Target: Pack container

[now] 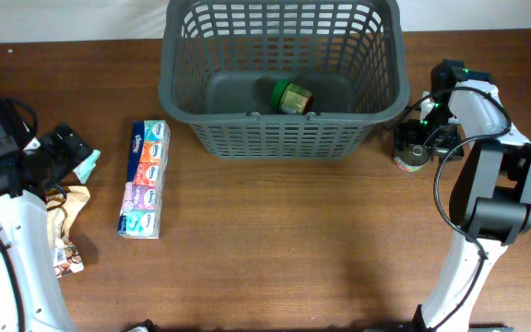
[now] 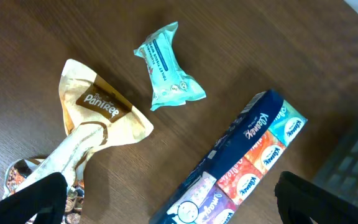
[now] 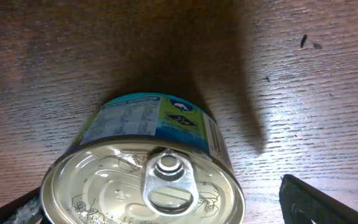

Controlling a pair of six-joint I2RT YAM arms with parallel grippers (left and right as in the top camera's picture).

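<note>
The container (image 1: 284, 138), a large dark grey slotted basket, stands at the back centre of the table. A small gold jar with a green lid (image 1: 292, 97) lies on its floor. My left gripper (image 1: 70, 152) (image 2: 173, 208) hangs open at the left beside a colourful tissue multipack (image 1: 144, 178) (image 2: 241, 168), touching nothing. A teal wipes packet (image 2: 168, 67) and a beige snack bag (image 2: 95, 118) lie beside it. My right gripper (image 1: 419, 140) (image 3: 166, 208) is open low around a pull-tab tin can (image 1: 411, 154) (image 3: 143, 180) just right of the basket. The can stands between the fingers.
The basket's right wall is close to the right gripper and the can. The snack bag (image 1: 67, 221) and the wipes packet (image 1: 87, 165) lie near the table's left edge, by the left arm.
</note>
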